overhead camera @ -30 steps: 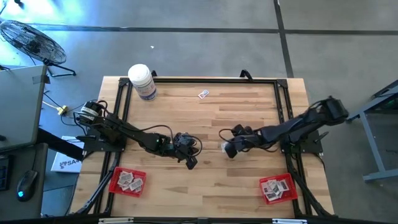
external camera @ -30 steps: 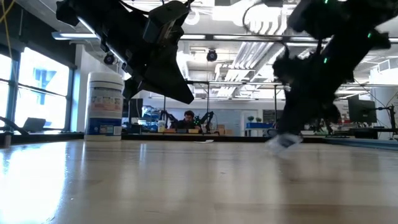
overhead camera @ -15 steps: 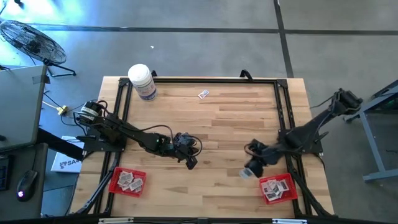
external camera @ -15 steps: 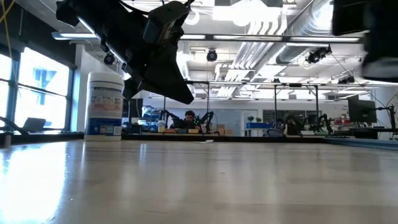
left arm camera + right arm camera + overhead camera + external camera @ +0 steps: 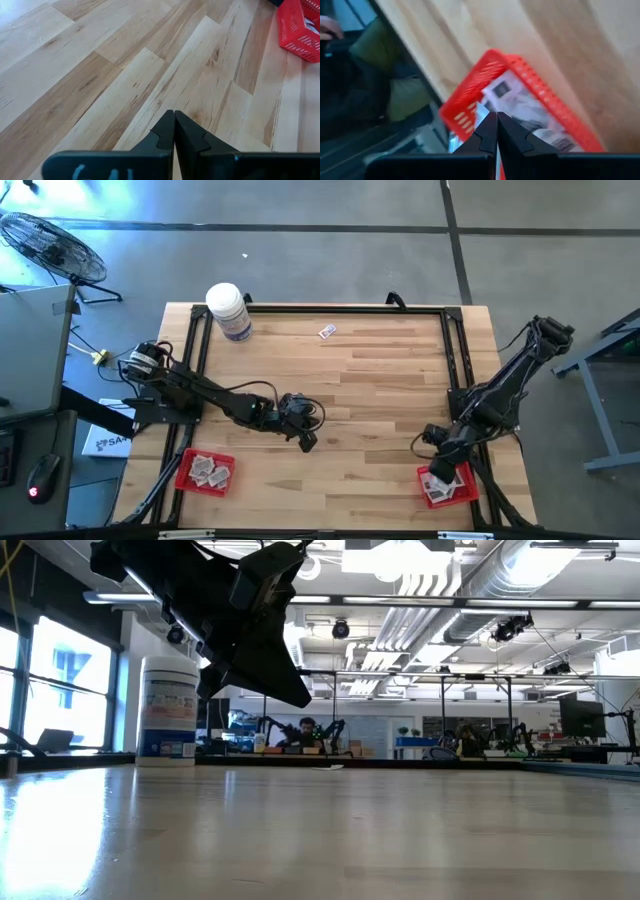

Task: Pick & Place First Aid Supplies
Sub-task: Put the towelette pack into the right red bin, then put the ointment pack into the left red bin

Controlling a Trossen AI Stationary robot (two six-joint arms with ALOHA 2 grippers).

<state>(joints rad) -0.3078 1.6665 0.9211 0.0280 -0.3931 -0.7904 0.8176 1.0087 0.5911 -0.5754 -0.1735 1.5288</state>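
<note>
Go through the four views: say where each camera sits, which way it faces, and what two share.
High: overhead, straight down on table, both arms.
Low: tabletop height, level toward bottle; left arm overhead.
Left wrist: past shut left gripper onto wood.
Right wrist: past right gripper, packet pinched, into right red tray.
High also shows bottle, tray.

Red trays [image 5: 447, 483], white packets [image 5: 211, 471], pale wood-grain table [image 5: 370, 380]

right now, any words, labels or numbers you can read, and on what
"SA": start of cut-off print on the white box on the floor, left of the table.
White bottle label: print too small to read.
White packets in the red trays: dark print unreadable.
Lone packet: unreadable.
</note>
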